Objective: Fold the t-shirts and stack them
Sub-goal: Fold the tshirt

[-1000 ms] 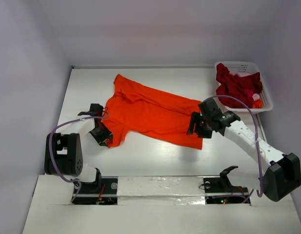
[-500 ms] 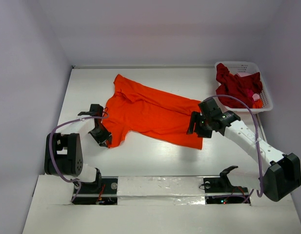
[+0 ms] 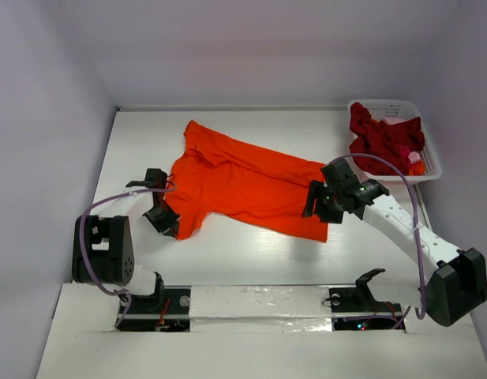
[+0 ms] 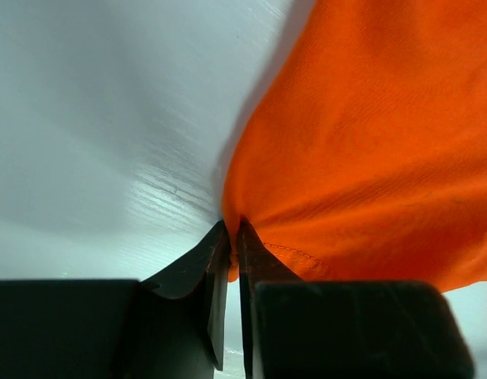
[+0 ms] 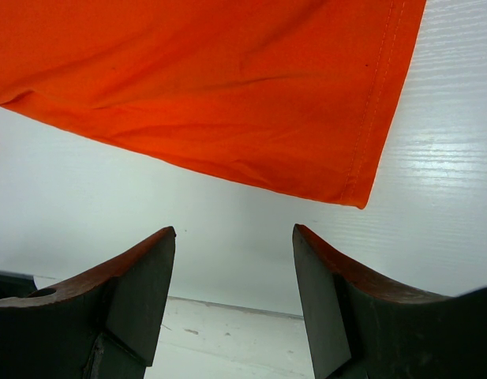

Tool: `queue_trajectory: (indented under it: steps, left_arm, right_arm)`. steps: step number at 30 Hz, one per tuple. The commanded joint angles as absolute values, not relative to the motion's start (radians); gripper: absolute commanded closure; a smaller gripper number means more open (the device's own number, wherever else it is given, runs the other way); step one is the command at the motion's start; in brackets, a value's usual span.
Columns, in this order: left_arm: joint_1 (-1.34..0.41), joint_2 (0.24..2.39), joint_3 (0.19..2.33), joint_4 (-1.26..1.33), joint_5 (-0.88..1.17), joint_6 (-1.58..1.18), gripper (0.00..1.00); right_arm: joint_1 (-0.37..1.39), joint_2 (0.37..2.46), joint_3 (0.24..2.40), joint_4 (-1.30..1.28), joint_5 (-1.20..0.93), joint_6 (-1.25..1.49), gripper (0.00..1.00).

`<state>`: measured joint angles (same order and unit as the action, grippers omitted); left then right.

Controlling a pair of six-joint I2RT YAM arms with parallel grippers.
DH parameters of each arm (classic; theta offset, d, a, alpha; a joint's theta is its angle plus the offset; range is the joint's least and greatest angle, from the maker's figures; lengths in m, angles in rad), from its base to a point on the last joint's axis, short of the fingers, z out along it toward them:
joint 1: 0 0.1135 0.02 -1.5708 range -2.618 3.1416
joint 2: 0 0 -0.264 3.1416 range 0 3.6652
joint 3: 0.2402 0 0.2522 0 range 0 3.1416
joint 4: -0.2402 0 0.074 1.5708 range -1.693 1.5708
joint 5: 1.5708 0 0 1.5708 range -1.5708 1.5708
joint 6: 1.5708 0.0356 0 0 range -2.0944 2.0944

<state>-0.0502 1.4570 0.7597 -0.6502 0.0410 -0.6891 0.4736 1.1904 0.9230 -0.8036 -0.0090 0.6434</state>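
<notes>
Nothing is folded yet: the orange t-shirt lies spread on the desk, the dark red t-shirt heaped in the basket. The left end effector pinches the orange edge; the right end effector stands open, empty.

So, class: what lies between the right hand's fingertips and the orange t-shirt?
Only empty air separates the right hand from the orange t-shirt; the right wrist view shows it.

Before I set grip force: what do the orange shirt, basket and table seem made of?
Orange shirt: soft matte cloth; it wrinkles and has a stitched hem. Basket: probably white plastic, with lattice walls. Table: hard white board, slightly glossy, faint grain; wood or laminate, unclear.
</notes>
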Motion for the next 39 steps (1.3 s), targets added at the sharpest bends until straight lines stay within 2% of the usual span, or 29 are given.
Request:
queue_trajectory:
  steps: [1, 8, 22, 30, 39]
  left_arm:
    - [-0.043, 1.436, 0.787, -0.687, 0.021, -0.690, 0.95]
    - [-0.043, 1.433, 0.811, -0.693, 0.028, -0.692, 1.00]
    - [-0.043, 1.448, 0.793, -0.661, 0.049, -0.676, 1.00]
    - [-0.043, 1.445, 0.815, -0.666, 0.064, -0.667, 1.00]
    - [-0.043, 1.442, 0.828, -0.670, 0.074, -0.647, 1.00]
  right_arm:
    - [0.485, 1.175, 0.957, -0.799, -0.018, 0.632, 0.33]
    - [0.485, 1.209, 0.922, -0.779, -0.038, 0.659, 0.34]
    - [0.485, 1.414, 0.851, -0.686, -0.015, 0.880, 0.34]
    - [0.485, 1.296, 0.841, -0.794, 0.113, 0.982, 0.36]
    - [0.485, 1.223, 0.746, -0.813, 0.144, 1.061, 0.36]
